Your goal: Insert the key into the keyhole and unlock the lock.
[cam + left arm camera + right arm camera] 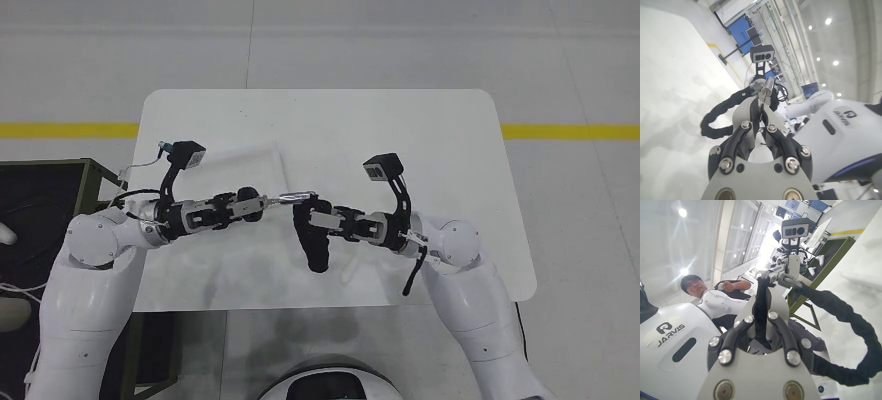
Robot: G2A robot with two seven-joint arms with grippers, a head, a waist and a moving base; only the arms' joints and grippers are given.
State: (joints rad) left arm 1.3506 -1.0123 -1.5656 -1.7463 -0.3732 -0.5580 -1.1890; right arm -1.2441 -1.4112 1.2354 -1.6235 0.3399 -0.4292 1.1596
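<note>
Over mid-table (pixel 450 130), both claws tip to tip, above the white surface. Left claw (pixel 761 108): fingers together, clamped on the key (pixel 762 97) at its bow and ring, blade pointing straight out past the fingertips. Just beyond those tips, the silver lock cylinder (pixel 768 85), end face turned toward the left claw, key blade meeting the keyhole (pixel 764 92); how deep it sits, cannot tell. Right claw (pixel 763 294): fingers closed hard on the black fabric-sleeved chain lock (pixel 838 306), gripped on the sleeve just short of the cylinder, cylinder directly past its fingertips and so between the two claws. Both chain ends joined at the cylinder. From the metal fitting on the cylinder, the rest of the chain curving out to one side of the right claw, then looping back beneath its wrist, toward the robot's edge of the table. Whether the loop's low end touches the tabletop: cannot tell. Seen from above, key and cylinder as one short silver bar bridging the gap between the claws, black loop just beside the right claw, well apart from the left.
</note>
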